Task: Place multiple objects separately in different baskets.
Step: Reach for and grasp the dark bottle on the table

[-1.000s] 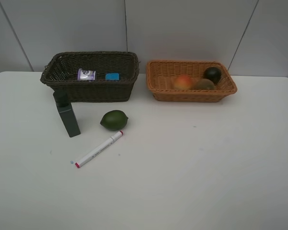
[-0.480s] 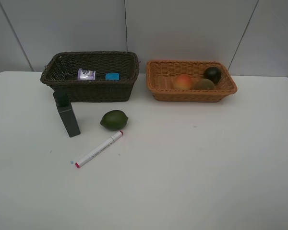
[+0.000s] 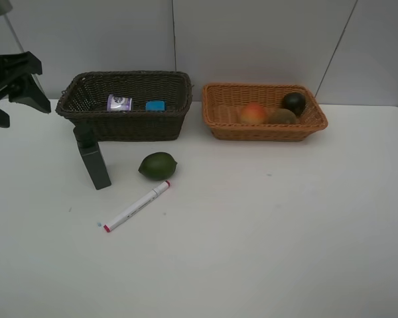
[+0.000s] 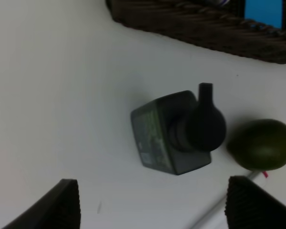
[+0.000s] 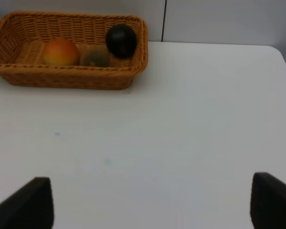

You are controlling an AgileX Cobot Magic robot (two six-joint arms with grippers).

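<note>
Dark green plastic fills the middle of our left wrist view: the dark green bottle (image 4: 176,133) stands upright on the white table (image 3: 285,232), below the left gripper (image 4: 153,200) and a little ahead of its fingertips, roughly centred between them. The jaws stand well apart and hold nothing. Just beside the bottle, out toward one finger's side, lies the green lime (image 4: 262,145), and the white red-tipped marker (image 3: 136,207) lies near that. Farther ahead of the gripper, past the bottle, sits the dark brown basket (image 3: 129,126), which holds the purple-lidded jar (image 3: 119,103) and the blue eraser (image 3: 155,105).

Our right gripper (image 5: 155,198) hangs above bare table with its jaws wide and empty. The light orange-tan basket (image 3: 265,132) lies well ahead of it, off to one side, with the orange-red peach (image 3: 253,113), the brown kiwi (image 3: 282,116) and the dark mangosteen (image 3: 293,103) inside.

We judge the sorting to be past halfway: five items are in baskets, three are out. Fruit seems to go in the tan basket and the rest in the dark one, so the bottle likely belongs with the jar and eraser. The step in hand looks like the approach to the bottle. Next we would need to bring the left gripper down so the fingers straddle the bottle's body, keeping clear of the lime. The bottle is tall and narrow, so an off-centre touch could tip it
</note>
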